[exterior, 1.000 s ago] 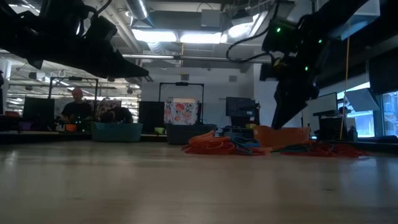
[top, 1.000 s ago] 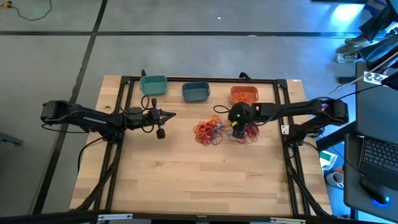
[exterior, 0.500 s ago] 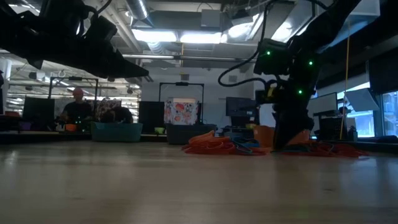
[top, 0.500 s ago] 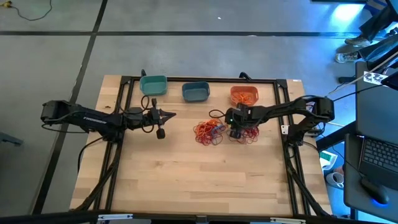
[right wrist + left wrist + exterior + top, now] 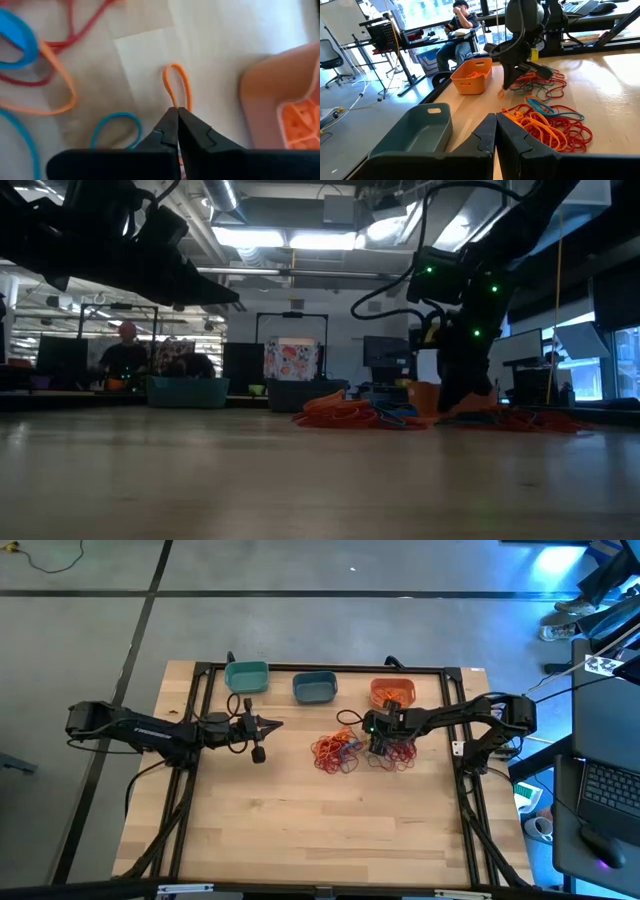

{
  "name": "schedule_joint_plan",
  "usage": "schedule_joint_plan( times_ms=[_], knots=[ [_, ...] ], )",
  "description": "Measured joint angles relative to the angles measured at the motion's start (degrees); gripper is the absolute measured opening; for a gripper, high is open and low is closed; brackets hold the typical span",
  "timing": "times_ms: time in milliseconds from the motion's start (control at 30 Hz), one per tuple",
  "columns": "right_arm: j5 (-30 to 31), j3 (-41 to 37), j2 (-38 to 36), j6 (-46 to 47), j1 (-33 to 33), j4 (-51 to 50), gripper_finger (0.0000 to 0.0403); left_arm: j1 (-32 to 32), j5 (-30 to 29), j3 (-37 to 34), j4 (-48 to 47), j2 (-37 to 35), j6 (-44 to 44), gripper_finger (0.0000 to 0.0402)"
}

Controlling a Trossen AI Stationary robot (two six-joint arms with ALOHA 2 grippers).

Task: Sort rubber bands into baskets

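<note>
R gripper clenched on thin orange rubber band, stretched narrow loop; L gripper clenched, empty.

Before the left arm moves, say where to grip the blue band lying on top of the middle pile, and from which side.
Grip the blue band at its raised outer loop, coming straight down from above. It lies flat across the orange rubber bands, so a side approach would likely snag those. The left gripper is shut and would need to open first.
</note>
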Motion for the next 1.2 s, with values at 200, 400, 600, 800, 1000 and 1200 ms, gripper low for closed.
schedule_joint_plan(
  times_ms=[200, 400, 600, 800, 1000, 1200],
  knots=[
    [0.7, 0.0, -2.3, 0.2, 0.0, -0.8, 0.0005, 0.0, 0.0, 0.0, 0.0, 0.0, 0.4, 0.0005],
    [1.2, 0.0, -8.9, 1.2, 0.0, -3.3, 0.0002, 0.0, 0.0, 0.0, 0.0, 0.0, 0.4, 0.0005],
    [8.0, 0.0, -16.9, 1.6, 0.0, -5.7, 0.0003, 0.0, 0.0, 0.0, -0.1, 0.0, 0.4, 0.0005],
    [16.3, 0.0, -22.7, 1.6, 0.0, -5.3, 0.0003, 0.0, 0.0, 0.0, -0.2, 0.0, 0.4, 0.0005],
    [19.6, 0.0, -23.0, 1.6, -2.0, -4.8, 0.0005, 0.0, 0.0, 0.0, -0.3, 0.0, 0.4, 0.0005],
    [17.4, 0.0, -20.6, 4.0, -8.1, -4.5, 0.0011, 0.0, 0.0, 0.0, -0.3, 0.0, 0.4, 0.0005]
  ],
)
